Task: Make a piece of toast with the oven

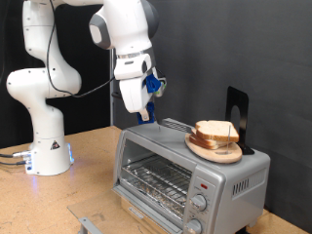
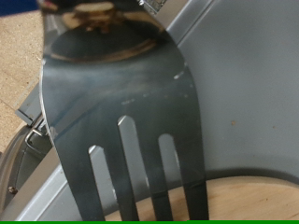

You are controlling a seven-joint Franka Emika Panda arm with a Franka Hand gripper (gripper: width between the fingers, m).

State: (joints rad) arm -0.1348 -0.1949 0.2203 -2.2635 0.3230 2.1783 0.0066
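Gripper [image 1: 146, 109] on the white arm [image 1: 125, 37] hangs just above the back of the oven's top, to the exterior view's left of the plate, and it is clamped on the handle of a slotted metal spatula [image 1: 176, 125] whose blade reaches across the oven top toward the plate. Seen from the wrist camera, the spatula [image 2: 117, 103] fills most of the picture, its slotted blade pointing at the rim of the wooden plate [image 2: 245, 191], with the grey oven top [image 2: 243, 84] behind it.

Largest of the rest is the oven [image 1: 190, 166], a silver-grey box on the wooden table [image 1: 88, 166]; its glass door is folded down, a wire rack shows through the open front, and round knobs run down its front at the exterior view's right. On the oven's top, toward that same right end, sits the round wooden plate [image 1: 209, 149]. On the plate lies a stack of bread slices, pale with a brown crust.
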